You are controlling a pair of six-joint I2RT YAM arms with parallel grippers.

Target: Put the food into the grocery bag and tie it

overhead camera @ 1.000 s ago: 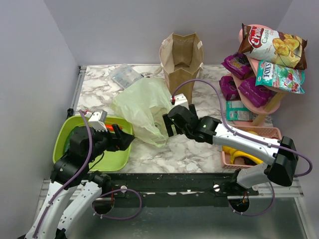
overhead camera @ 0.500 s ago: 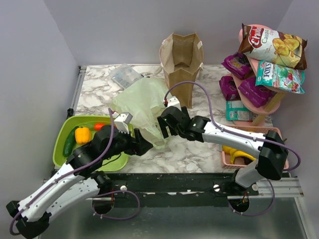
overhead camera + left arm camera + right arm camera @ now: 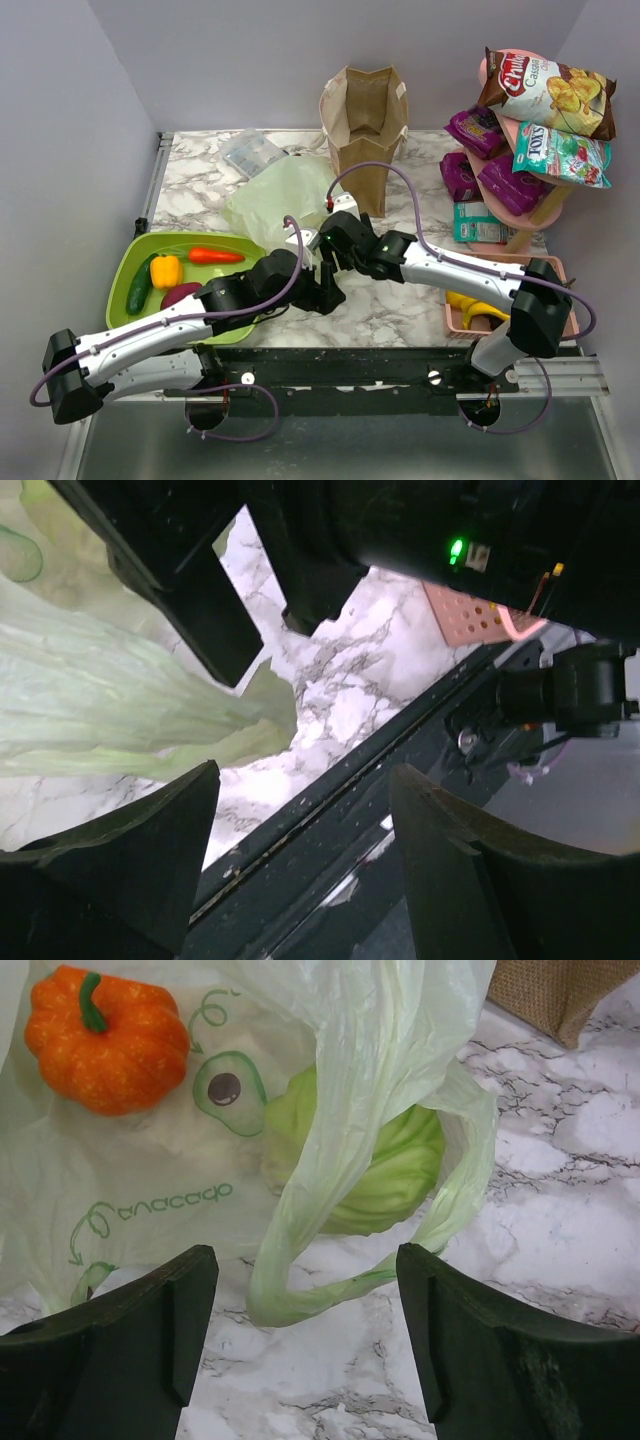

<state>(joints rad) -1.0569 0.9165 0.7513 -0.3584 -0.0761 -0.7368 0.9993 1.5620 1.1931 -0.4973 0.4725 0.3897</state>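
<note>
The pale green grocery bag lies crumpled mid-table. In the right wrist view a pale green cabbage and a small orange pumpkin-like fruit show through its open mouth. One loop handle stands up above the marble between the fingers of my open right gripper, which hovers over the bag's near edge. My left gripper is open and empty just in front of it, with the bag's tip beside it. A yellow pepper lies in the green tray. Bananas lie in a pink basket.
The tray also holds a cucumber, a carrot and a purple piece. A brown paper bag stands behind the green bag. A pink snack rack stands at the right, a clear packet at the back.
My left arm has swung right from over the tray to the bag's near edge, beside the right gripper. The right gripper has shifted a little left.
</note>
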